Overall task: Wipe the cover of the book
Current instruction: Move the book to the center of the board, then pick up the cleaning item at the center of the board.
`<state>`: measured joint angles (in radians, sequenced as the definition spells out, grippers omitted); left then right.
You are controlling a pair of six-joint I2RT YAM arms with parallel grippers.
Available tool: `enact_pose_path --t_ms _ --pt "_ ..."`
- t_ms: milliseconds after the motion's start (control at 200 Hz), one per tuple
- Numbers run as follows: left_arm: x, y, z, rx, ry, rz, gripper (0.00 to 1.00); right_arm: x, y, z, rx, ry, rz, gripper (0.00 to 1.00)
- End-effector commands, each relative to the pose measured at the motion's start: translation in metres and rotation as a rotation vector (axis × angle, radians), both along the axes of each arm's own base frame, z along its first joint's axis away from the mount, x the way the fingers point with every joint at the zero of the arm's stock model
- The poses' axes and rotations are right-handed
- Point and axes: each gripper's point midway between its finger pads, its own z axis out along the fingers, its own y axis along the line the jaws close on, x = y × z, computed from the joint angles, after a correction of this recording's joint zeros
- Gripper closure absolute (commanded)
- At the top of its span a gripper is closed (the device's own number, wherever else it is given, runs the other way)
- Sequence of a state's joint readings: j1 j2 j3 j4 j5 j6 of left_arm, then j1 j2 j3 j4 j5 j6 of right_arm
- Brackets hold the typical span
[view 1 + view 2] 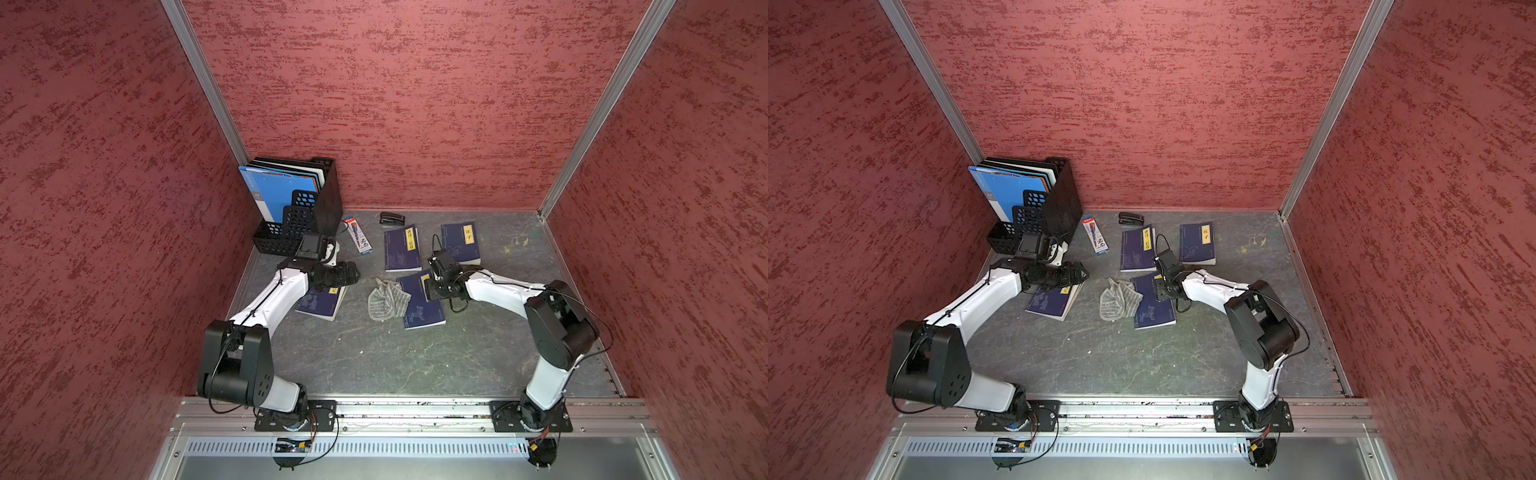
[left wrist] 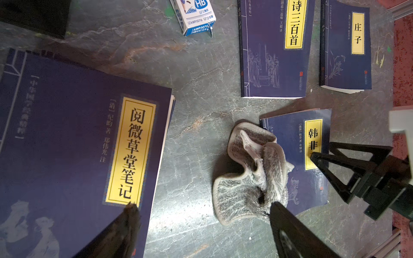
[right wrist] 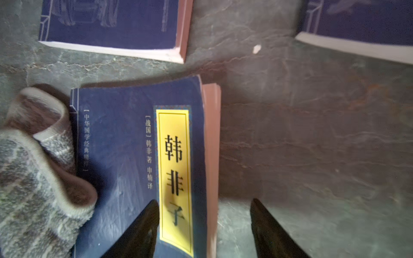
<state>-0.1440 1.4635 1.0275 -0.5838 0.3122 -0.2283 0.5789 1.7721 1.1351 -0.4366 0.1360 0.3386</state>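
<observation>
1. Grey fleecy cloth (image 1: 387,299), soft and light, lies bunched on the book's (image 1: 424,311) spine edge; pinch a raised fold.
2. The book, a thin paperback flat under the right gripper (image 3: 204,201), may slide.
3. Left gripper (image 2: 202,205) and right gripper both gape, empty.

Black file rack (image 1: 328,195) holding blue folders (image 1: 274,187), pencil box (image 1: 358,237), black stapler (image 1: 392,219)
</observation>
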Motion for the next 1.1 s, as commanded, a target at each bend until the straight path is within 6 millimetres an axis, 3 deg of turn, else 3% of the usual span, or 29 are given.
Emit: enact_pose_path --t_ms 0,110,250,451,586,807,1092 --pt "-0.001 0.005 0.007 0.002 -0.021 0.011 0.08 0.016 -0.010 0.050 -0.044 -0.127 -0.009 0.35" --pt "0.000 0.008 0.007 0.000 -0.021 0.028 0.08 0.015 0.007 0.072 0.022 -0.151 0.037 0.34" --pt "0.002 0.010 0.011 -0.006 -0.035 0.051 0.08 0.005 0.051 0.086 0.174 -0.163 0.132 0.33" --pt "0.002 0.016 0.022 -0.002 -0.069 0.077 0.08 -0.014 0.114 0.072 0.252 -0.134 0.237 0.30" --pt "0.000 0.020 0.023 0.002 -0.068 0.085 0.08 -0.023 0.145 0.063 0.258 -0.122 0.296 0.28" --pt "-0.004 0.028 0.022 0.004 -0.070 0.107 0.07 -0.034 0.168 0.045 0.245 -0.083 0.347 0.25" --pt "-0.003 0.036 0.025 -0.003 -0.078 0.133 0.07 -0.030 0.172 0.011 0.183 -0.054 0.336 0.23"
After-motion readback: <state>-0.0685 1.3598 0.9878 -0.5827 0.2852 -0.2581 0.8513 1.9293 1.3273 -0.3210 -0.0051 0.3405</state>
